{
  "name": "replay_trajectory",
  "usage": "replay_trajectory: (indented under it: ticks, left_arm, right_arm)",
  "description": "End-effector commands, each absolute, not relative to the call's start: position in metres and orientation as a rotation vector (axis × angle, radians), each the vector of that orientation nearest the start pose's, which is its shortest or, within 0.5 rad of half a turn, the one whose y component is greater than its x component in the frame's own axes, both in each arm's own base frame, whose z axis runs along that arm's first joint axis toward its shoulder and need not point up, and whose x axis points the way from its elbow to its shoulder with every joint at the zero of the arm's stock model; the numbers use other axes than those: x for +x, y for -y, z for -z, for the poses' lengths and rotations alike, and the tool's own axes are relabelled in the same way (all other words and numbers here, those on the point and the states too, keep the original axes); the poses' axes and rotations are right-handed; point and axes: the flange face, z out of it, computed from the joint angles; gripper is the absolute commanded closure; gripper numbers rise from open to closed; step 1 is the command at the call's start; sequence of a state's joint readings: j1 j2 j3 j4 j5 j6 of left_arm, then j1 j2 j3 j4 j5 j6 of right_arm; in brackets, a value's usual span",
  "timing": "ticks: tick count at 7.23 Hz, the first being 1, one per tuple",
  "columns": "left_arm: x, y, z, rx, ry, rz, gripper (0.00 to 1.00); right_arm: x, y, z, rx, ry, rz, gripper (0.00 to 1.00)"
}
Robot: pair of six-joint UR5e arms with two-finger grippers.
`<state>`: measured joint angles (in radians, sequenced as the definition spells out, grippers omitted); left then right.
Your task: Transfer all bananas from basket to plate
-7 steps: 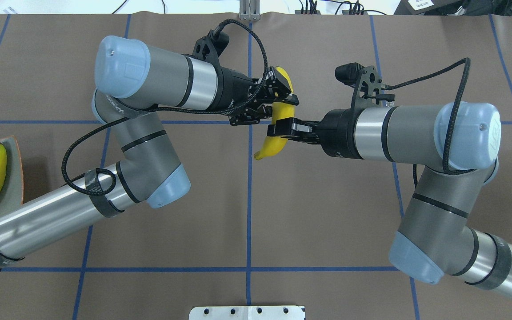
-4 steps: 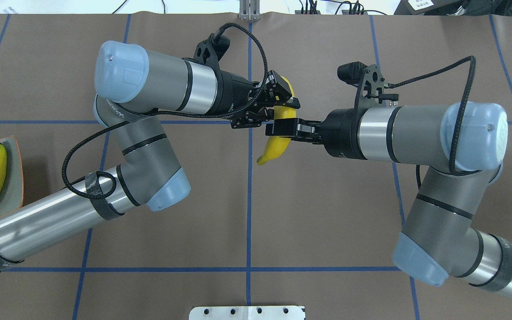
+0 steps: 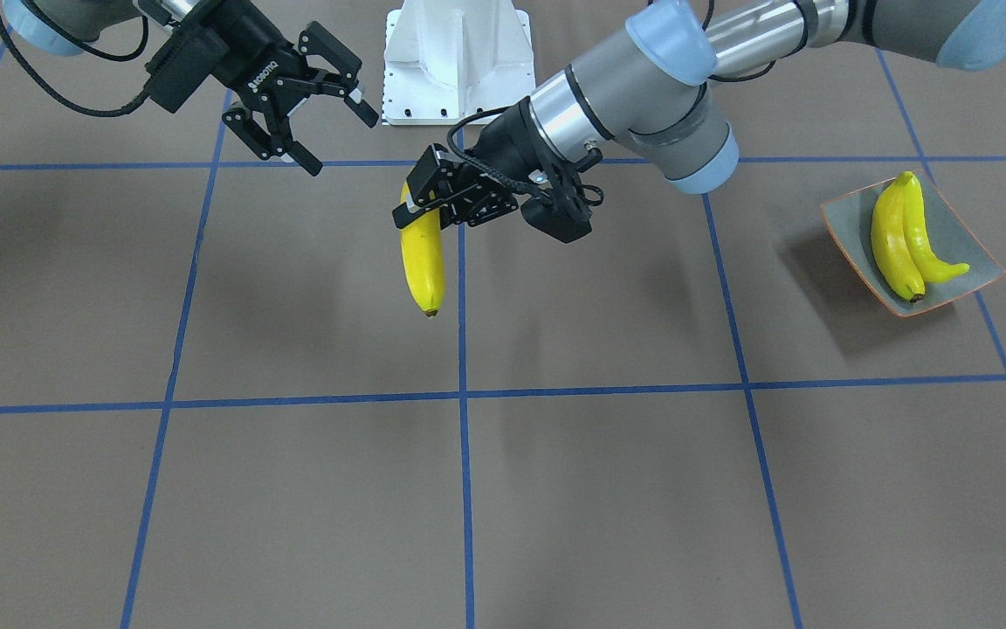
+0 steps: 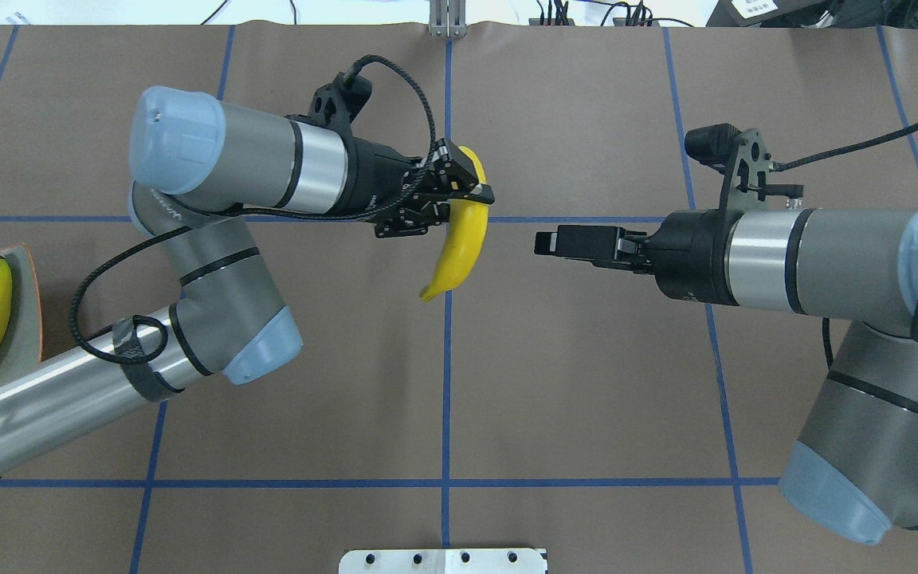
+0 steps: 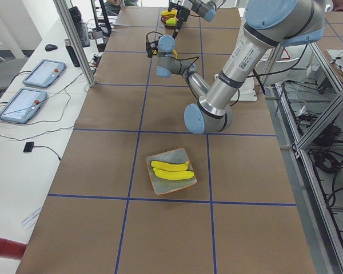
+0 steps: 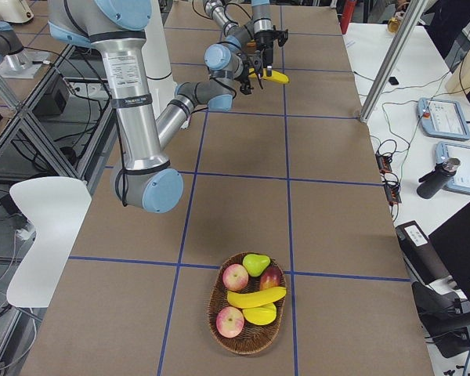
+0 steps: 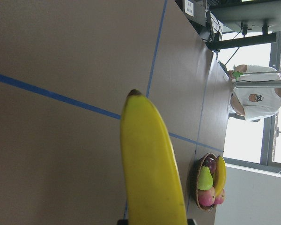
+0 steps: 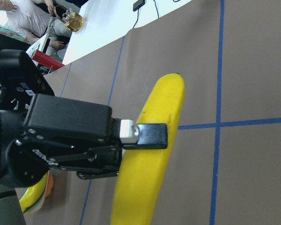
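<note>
My left gripper (image 4: 467,199) (image 3: 433,199) is shut on the upper end of a yellow banana (image 4: 459,243) (image 3: 423,262), which hangs above the table's middle. The same banana fills the left wrist view (image 7: 150,168) and the right wrist view (image 8: 150,164). To the right, my right gripper (image 4: 547,241) (image 3: 341,138) is open, empty and clear of the fruit. The grey-green plate (image 4: 25,319) (image 3: 966,231) at my far left holds two bananas (image 3: 900,236). The wicker basket (image 6: 216,301) at my far right holds one more banana (image 6: 257,298).
The basket also contains apples (image 6: 235,276), a green pear (image 6: 256,264) and another yellow fruit. Blue tape lines grid the brown table. The white robot base (image 3: 459,61) stands at my edge. Tablets and a seated person are beyond the table.
My right gripper has let go of the banana, opened and drawn back to the right. The left arm has carried the banana a little to the left.
</note>
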<state>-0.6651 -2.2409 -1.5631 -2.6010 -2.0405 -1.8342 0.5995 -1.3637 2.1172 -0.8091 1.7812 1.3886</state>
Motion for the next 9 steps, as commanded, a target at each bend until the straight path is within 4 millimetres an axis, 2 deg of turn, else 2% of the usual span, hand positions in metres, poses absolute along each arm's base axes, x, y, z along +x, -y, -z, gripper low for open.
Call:
replay_trajectory:
  ticks: [1,2,3,5,6,7,9]
  left_arm:
    - [0.396,0.479,-0.212,0.02,-1.611,0.304,1.0]
    - [0.353,0.495,-0.255,0.063,-1.539,0.317,1.0]
    - [0.32,0.494,-0.302,0.102,-1.45,0.265,1.0]
    - [0.251,0.467,-0.413,0.191,-1.271,0.207,1.0]
    - [0.223,0.459,-0.452,0.228,-1.203,0.189,1.0]
    - [0.218,0.455,-0.477,0.221,-1.117,0.175,1.0]
    - [0.21,0.463,-0.483,0.239,-0.922,0.148,1.0]
  right_arm:
    - [-0.32,0.365,-0.249,0.436,1.386,-0.234,0.0]
    - [-0.317,0.368,-0.261,0.453,1.353,-0.264,0.0]
    - [-0.317,0.369,-0.268,0.451,1.338,-0.272,0.0]
    - [-0.312,0.369,-0.286,0.456,1.296,-0.296,0.0]
    - [-0.313,0.371,-0.29,0.453,1.286,-0.299,0.0]
    - [-0.314,0.37,-0.291,0.451,1.285,-0.298,0.0]
    - [-0.317,0.376,-0.297,0.473,1.264,-0.322,0.0]
